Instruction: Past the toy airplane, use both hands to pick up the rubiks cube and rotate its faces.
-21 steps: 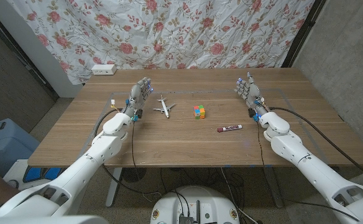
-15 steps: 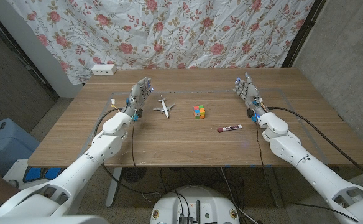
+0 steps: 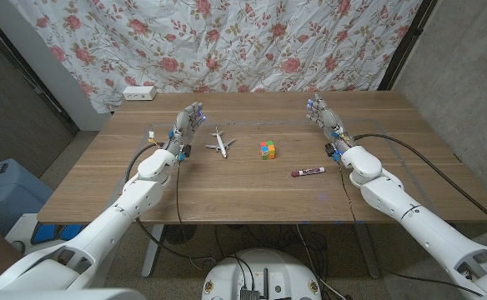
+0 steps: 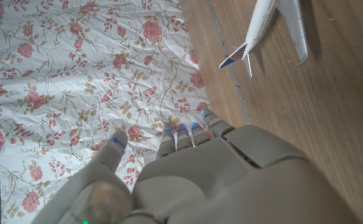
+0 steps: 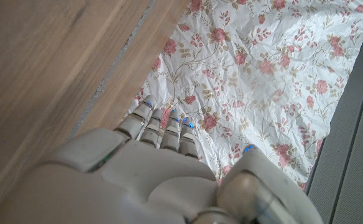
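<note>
The little many-coloured rubiks cube [image 3: 267, 150] sits mid-table, just right of the white toy airplane [image 3: 219, 142]. The left hand [image 3: 187, 131] waits while the right hand [image 3: 326, 119] moves, the two wide apart, fingers spread, holding nothing, ready to close in.

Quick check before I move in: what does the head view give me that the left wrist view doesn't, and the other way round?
The head view alone shows the rubiks cube at mid-table, a red marker on its right, a white power strip at the far left edge, and the right hand, open and holding nothing. The left wrist view alone shows the toy airplane's tail markings close up. Both share the airplane, the open left hand, the wooden table and the floral curtain.
</note>
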